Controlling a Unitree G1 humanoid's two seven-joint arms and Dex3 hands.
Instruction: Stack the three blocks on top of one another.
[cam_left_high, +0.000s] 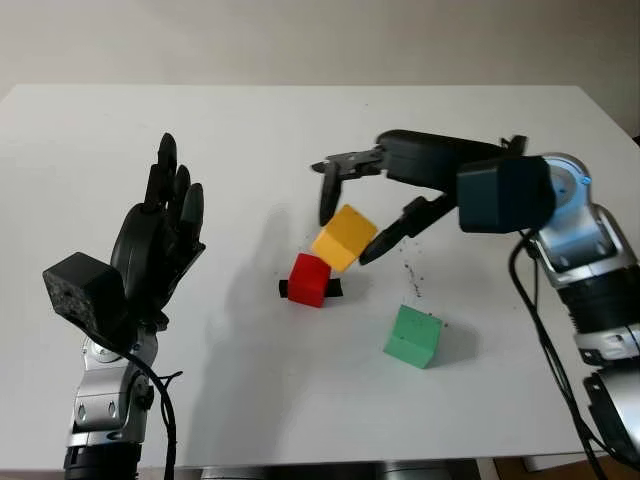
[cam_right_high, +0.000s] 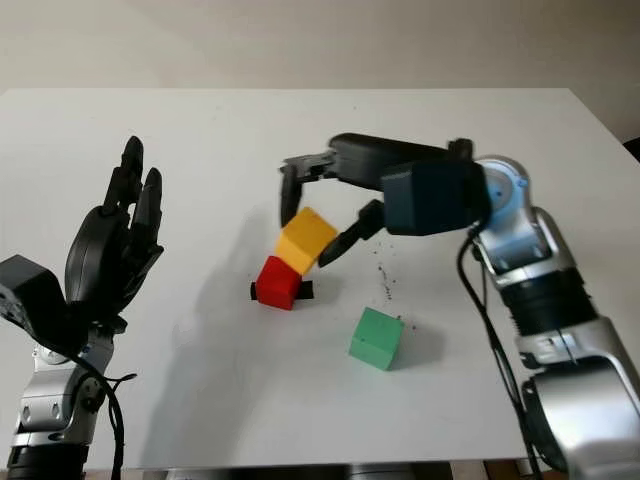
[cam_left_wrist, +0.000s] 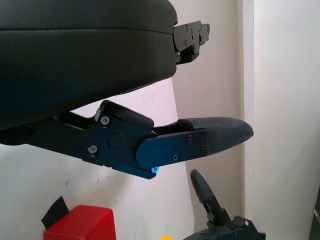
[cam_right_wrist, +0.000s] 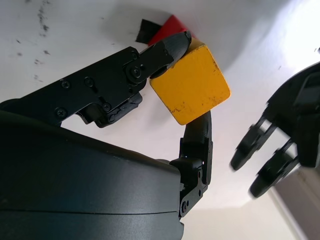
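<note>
The right hand (cam_left_high: 345, 225) has its fingers clamped on the yellow block (cam_left_high: 344, 237), one fingertip on the far side and another on the near-right side, and the block sits tilted in the grasp. From the head camera it's just above and to the right of the red block (cam_left_high: 309, 279), with its lower corner right by the red one's top edge; can't tell if they actually touch. In the right wrist view the yellow block (cam_right_wrist: 190, 84) is pinched between two black fingers (cam_right_wrist: 165, 48), with a sliver of red peeking out behind it.

The red block sits on the white worktop (cam_left_high: 250, 130) over a strip of black tape (cam_left_high: 284, 290) that pokes out on both sides. The green block (cam_left_high: 413, 336) is on its own, nearer the robot and off to the right, well apart from the other two.

The left hand (cam_left_high: 160, 235) is open, raised over the left side of the worktop, holding nothing.
</note>
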